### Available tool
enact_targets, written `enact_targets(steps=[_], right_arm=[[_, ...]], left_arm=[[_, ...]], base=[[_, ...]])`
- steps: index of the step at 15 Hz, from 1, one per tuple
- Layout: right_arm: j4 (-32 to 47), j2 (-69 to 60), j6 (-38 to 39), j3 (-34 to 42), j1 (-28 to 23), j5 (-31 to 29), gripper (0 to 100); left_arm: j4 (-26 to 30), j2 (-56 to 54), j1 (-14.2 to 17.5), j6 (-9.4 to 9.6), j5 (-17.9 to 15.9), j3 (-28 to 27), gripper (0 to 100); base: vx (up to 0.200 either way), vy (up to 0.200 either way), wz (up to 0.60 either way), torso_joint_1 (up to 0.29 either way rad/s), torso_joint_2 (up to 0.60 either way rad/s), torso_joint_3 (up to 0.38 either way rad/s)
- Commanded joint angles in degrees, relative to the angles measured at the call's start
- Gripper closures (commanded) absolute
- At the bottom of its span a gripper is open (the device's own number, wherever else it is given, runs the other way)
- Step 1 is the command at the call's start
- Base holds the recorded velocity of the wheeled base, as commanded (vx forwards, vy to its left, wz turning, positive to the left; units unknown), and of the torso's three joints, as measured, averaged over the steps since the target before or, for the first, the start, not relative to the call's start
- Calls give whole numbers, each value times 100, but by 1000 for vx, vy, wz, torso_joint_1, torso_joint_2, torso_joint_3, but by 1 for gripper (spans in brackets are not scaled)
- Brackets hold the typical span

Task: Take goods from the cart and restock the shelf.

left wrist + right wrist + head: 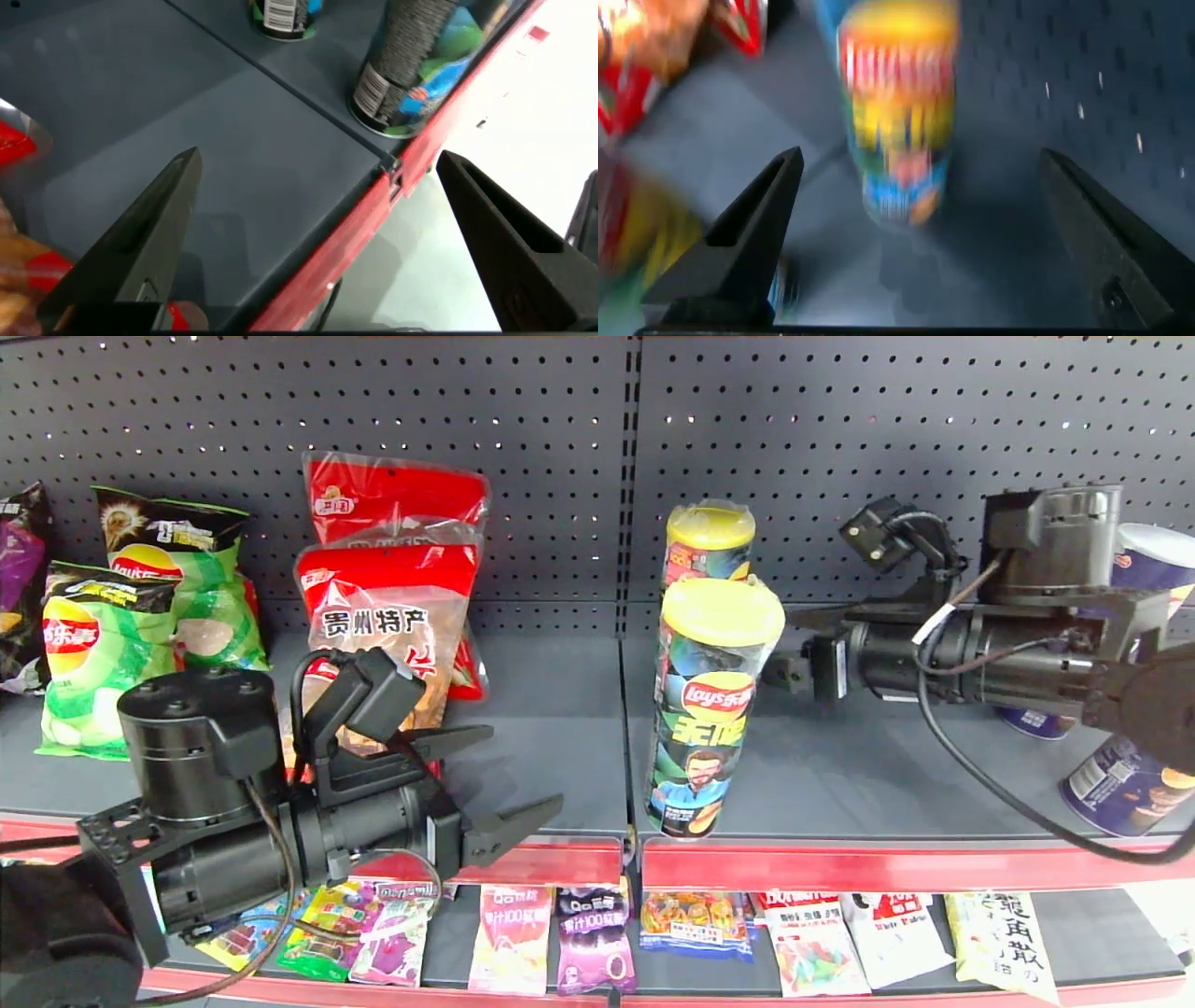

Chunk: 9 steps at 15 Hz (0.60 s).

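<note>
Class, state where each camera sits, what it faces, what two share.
Head view: from the head, down at the shelf; left gripper, right gripper show.
Left wrist view: from that wrist, at the shelf's edge; own fingers show.
Right wrist view: from that wrist, at a can; own fingers show.
Shared: front can, head and left wrist.

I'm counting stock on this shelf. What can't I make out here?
Head view: back can mostly hidden by front can.
Head view: purple cans covered by right arm, cut by edge.
Head view: purple bag cut by edge.
Right wrist view: colourful can blurred.
</note>
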Motion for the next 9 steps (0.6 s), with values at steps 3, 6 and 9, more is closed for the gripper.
enact_targets(steps=[3,6,9], right_arm=[[-3,-1530,-11,1580,-37,-1,0],[-21,-2417,-2,2494,24,183,0],[14,-3402,16,3127,24,271,0]], left_arm=[[0,336,-10,57,144,-306,0],[-17,494,-116,57,144,-323,0],[-9,617,-116,57,171,-420,0]], base=[[0,0,0,0,0,0],[0,0,0,0,0,0],[0,0,0,0,0,0]])
